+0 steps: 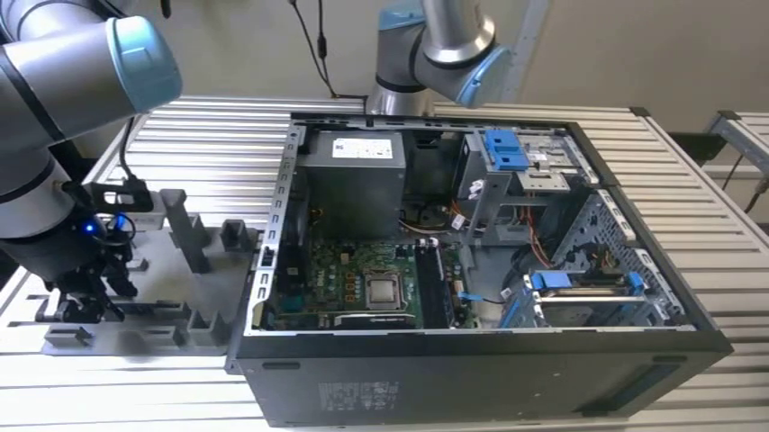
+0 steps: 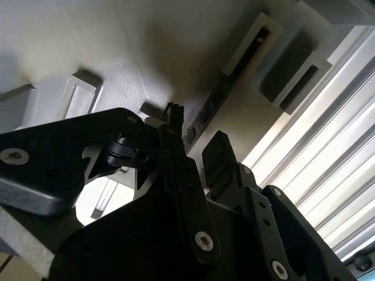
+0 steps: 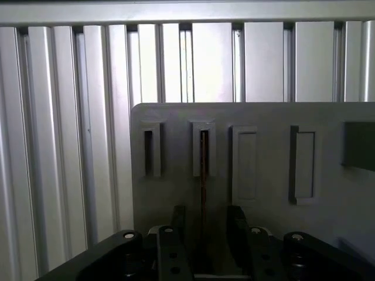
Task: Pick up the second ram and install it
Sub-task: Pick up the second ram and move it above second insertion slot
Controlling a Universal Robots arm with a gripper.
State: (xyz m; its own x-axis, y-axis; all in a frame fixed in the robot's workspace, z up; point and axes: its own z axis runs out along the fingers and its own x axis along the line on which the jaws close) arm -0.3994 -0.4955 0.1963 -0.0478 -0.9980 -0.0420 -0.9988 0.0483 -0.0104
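Note:
The second ram [image 3: 203, 158] stands on edge in a slot of the grey tray [image 3: 263, 117], showing as a thin dark strip in both wrist views. My gripper [image 3: 205, 212] is low over the tray, and its two black fingers [image 3: 177, 218] straddle the strip with a gap on each side, so it is open. In the second wrist view the ram [image 2: 208, 108] runs between the gripper [image 2: 196, 124] fingertips. In the exterior view my gripper [image 1: 86, 301] sits over the tray [image 1: 180, 270] at the exterior view's left.
An open computer case [image 1: 481, 369] lies beside the tray, with the green motherboard [image 1: 342, 279] and its silver processor [image 1: 384, 290] inside. A second arm [image 1: 433, 45] stands behind the case. The tray has upright posts [image 1: 175, 220]. Ribbed metal table [image 3: 58, 146] surrounds everything.

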